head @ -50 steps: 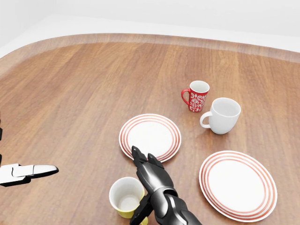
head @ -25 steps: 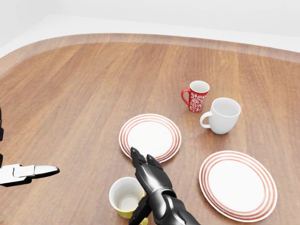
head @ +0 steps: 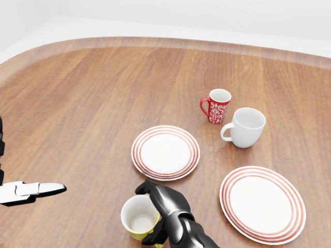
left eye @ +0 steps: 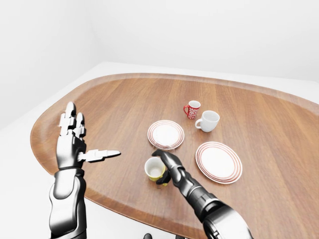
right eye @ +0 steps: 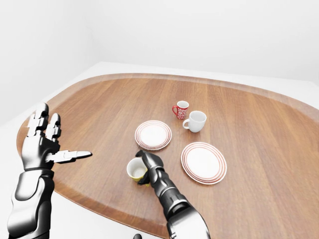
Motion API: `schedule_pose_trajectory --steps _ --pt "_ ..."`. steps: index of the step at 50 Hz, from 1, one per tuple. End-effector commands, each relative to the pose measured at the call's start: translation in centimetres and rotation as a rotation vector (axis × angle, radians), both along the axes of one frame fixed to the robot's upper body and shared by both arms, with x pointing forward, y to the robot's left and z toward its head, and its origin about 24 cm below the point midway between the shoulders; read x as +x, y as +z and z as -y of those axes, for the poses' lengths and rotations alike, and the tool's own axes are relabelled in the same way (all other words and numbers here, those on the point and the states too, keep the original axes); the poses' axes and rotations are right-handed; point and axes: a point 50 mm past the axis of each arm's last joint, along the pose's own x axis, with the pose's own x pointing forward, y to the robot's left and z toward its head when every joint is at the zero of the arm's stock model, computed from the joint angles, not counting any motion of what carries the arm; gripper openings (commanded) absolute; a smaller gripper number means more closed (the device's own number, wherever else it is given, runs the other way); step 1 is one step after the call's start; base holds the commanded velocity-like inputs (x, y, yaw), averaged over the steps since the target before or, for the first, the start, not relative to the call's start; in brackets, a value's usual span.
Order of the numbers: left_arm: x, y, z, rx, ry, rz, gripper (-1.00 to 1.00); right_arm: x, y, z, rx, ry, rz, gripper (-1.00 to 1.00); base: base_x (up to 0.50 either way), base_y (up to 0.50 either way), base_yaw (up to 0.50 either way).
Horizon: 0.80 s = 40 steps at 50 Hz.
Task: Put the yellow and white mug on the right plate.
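The yellow and white mug (head: 137,217) stands upright on the wooden table, at the bottom of the head view, below the left plate (head: 165,152). My right hand (head: 155,212) is at the mug's right side with its fingers curled round the mug's wall and rim. The right plate (head: 262,202), white with red rings, lies bare to the right of the mug. My left hand (left eye: 87,139) is open and empty, held up over the table's left edge, far from the mug.
A red patterned mug (head: 217,106) and a larger white mug (head: 245,127) stand close together above the right plate. The table's near edge (left eye: 114,206) runs just below the yellow mug in the left-eye view.
My right hand's fingers were stretched out beside the mug. They have curled in round it. The mug, plates and left hand have not moved.
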Motion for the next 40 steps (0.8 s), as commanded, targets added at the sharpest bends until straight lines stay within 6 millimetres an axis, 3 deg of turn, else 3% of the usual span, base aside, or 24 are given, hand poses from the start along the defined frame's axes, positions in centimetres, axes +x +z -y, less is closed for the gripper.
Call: schedule_pose_trajectory --steps 1,15,28,40 --pt "0.0 -0.1 0.1 0.000 -0.002 -0.006 1.00 0.1 0.1 0.4 -0.010 -0.025 0.025 -1.00 0.00 0.00 0.00" --pt "0.0 -0.1 0.1 0.000 -0.003 -0.004 1.00 0.7 0.8 0.5 0.008 -0.029 0.053 -1.00 0.00 0.00 0.00" --pt "0.1 -0.2 0.1 0.002 -0.003 -0.008 1.00 3.6 4.3 2.8 0.060 -0.062 0.154 -1.00 0.00 0.00 0.00" --pt "0.0 0.0 0.1 0.004 -0.001 -0.001 1.00 5.0 5.6 5.3 0.070 -0.126 0.173 -1.00 0.00 0.00 0.00"
